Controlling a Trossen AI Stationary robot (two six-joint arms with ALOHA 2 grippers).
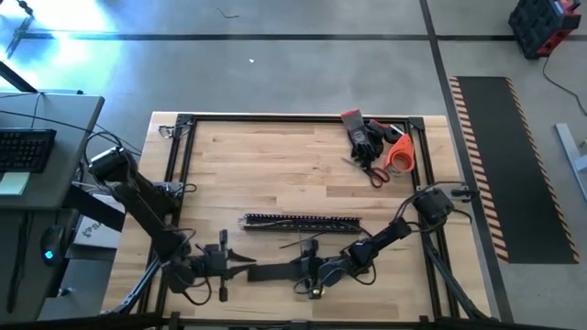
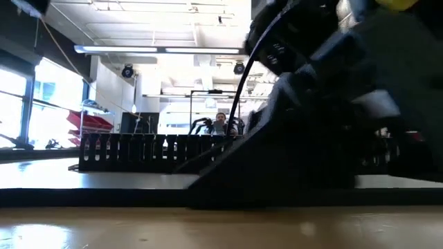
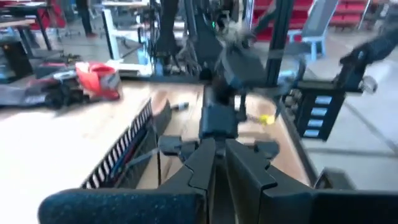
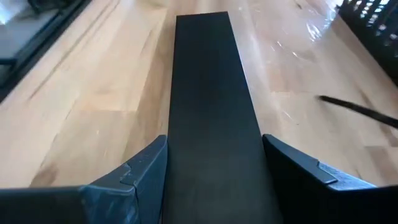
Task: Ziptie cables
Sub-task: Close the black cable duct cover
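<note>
Wood table inside a black frame, concrete floor around it. Slotted bar lies crosswise near table centre. Gloves, scissors and an orange tape roll sit at about 1 o'clock. A flat black strip lies at 6 o'clock. Left gripper is at its left end, fingers nearly together well above the strip. Right gripper is at the other end, jaws spread on both sides of the strip, contact unclear. Thin cable on the wood between strip and bar; another just below the bar.
</note>
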